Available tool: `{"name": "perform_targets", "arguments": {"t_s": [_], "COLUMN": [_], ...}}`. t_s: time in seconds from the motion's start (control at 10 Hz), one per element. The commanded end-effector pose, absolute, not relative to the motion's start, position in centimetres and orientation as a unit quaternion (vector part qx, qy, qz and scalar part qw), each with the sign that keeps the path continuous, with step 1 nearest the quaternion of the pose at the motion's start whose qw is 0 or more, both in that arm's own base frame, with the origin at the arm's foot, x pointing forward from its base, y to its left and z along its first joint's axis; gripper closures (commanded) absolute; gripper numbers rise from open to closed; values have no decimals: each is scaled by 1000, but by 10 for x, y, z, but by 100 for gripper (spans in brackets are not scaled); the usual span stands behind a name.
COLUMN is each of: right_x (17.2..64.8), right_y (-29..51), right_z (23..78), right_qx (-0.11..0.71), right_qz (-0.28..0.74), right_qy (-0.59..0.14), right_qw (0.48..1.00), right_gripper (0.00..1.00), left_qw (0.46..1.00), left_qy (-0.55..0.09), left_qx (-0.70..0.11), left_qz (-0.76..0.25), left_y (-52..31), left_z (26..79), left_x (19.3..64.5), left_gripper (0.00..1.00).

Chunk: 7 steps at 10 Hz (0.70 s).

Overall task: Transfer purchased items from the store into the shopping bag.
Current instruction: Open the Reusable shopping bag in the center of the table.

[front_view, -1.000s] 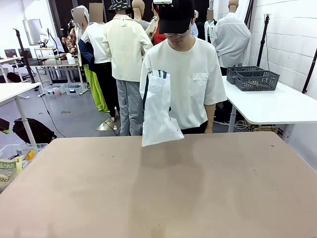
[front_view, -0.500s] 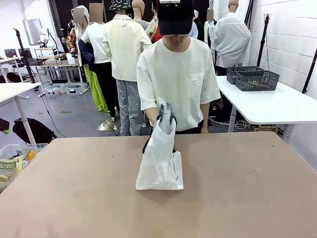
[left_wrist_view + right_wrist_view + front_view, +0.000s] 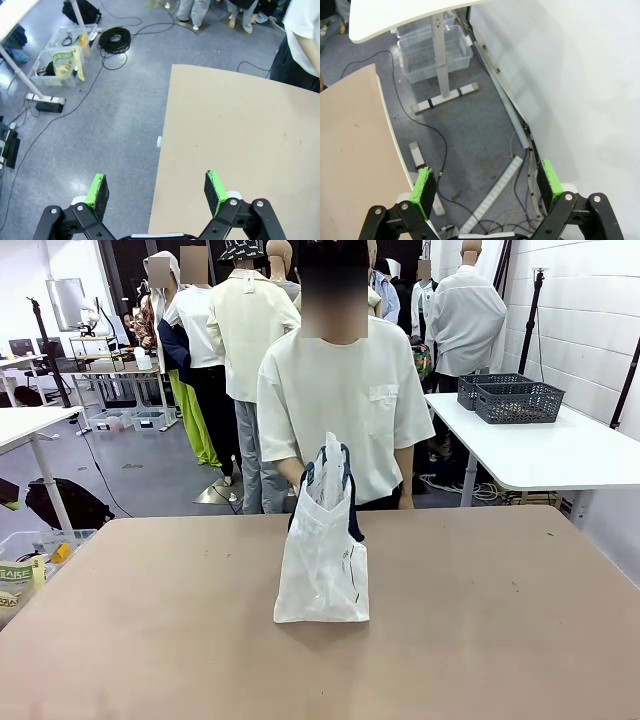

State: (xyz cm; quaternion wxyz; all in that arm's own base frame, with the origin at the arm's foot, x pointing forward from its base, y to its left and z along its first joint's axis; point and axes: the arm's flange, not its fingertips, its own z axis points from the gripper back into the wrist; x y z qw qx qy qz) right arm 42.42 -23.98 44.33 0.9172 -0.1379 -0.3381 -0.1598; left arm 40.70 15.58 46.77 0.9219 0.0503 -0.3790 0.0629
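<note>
Noting my left hand (image 3: 156,187) and right hand (image 3: 486,187) spread, empty, at the edges of the beige worktop (image 3: 490,630). Translucent white navy-handled plastic shopping bag (image 3: 322,565) stands mid-worktop before the person; I should approach its mouth from above.

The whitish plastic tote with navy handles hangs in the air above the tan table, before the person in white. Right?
No. The front view shows the whitish plastic tote with navy handles standing on the tan table, before the person in white.
</note>
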Motion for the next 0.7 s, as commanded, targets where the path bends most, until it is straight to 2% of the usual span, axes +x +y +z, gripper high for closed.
{"name": "perform_targets", "arguments": {"t_s": [0.0, 0.2, 0.6], "right_x": [424, 424, 461], "right_y": [-238, -240, -132], "right_z": [443, 443, 524], "right_qx": [-143, -138, -82], "right_qz": [-154, -160, -56], "right_qy": [-330, -338, -348], "right_qw": [920, 917, 932], "right_gripper": [0, 0, 0], "left_qw": [923, 922, 894], "left_qy": [-377, -379, -439], "left_qx": [54, 50, -33], "left_qz": [62, 63, -79], "left_y": [157, 156, 45], "left_z": [469, 468, 527], "left_x": [405, 407, 496], "left_gripper": [0, 0, 0]}}
